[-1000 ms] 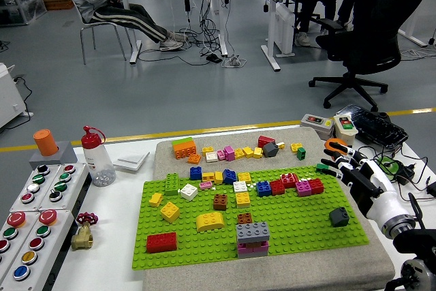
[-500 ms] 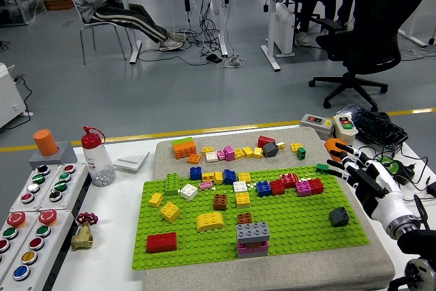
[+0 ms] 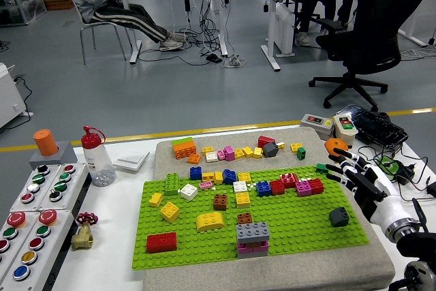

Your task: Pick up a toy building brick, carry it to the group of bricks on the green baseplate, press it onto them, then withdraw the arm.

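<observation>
The green baseplate (image 3: 286, 226) lies on a beige mat and carries many bricks. A row of blue, yellow, red and pink bricks (image 3: 272, 187) runs along its far part, and a grey-on-pink stack (image 3: 253, 238) stands near the front. Loose bricks (image 3: 231, 152) lie on the mat behind the plate. A small green brick (image 3: 321, 167) sits at the plate's far right corner. My right hand (image 3: 349, 175) hovers at the plate's right edge, just right of that green brick, fingers spread and holding nothing. The left arm is out of view.
A dark grey brick (image 3: 338, 217) sits on the plate's right side near my wrist. A round orange object, two switch boxes (image 3: 317, 123) and a keyboard (image 3: 371, 125) lie at the right. A water bottle (image 3: 97, 157), a button panel (image 3: 34, 202) and a brass valve (image 3: 82, 231) stand at the left.
My right hand has drawn back to the right and toward the near edge, away from the bricks. The round orange object behind it is still partly covered.
</observation>
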Robot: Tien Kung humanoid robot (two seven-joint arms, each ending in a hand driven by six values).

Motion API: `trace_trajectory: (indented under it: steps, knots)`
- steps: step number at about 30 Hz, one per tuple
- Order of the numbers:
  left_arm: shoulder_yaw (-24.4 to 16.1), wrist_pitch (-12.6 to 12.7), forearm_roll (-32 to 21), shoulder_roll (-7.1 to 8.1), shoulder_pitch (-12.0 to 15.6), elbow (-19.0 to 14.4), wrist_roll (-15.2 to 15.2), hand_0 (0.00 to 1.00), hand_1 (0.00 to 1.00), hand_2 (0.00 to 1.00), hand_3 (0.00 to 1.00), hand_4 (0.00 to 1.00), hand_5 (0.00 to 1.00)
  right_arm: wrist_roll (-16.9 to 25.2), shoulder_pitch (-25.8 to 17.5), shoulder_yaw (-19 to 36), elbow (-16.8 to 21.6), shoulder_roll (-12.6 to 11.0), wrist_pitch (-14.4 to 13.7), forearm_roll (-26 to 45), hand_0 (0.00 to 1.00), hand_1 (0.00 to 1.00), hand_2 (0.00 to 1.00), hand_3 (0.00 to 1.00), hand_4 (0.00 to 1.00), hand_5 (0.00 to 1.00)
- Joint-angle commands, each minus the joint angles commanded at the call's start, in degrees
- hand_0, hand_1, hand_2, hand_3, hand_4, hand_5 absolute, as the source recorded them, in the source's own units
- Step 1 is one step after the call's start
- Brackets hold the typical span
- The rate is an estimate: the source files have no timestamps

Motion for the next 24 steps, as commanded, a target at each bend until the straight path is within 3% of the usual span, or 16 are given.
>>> trace_trajectory:
  steps: [24]
  knots:
    - [-0.69,-0.14,1.44,0.04,0.49,-0.15,0.51,0.633,0.596,0.613,0.411,0.302,0.938,-2.08,-0.25,-0.56,0.09,0.29,0.20,-1.11,0.694,0.709,0.721,0.664,0.460,0.290]
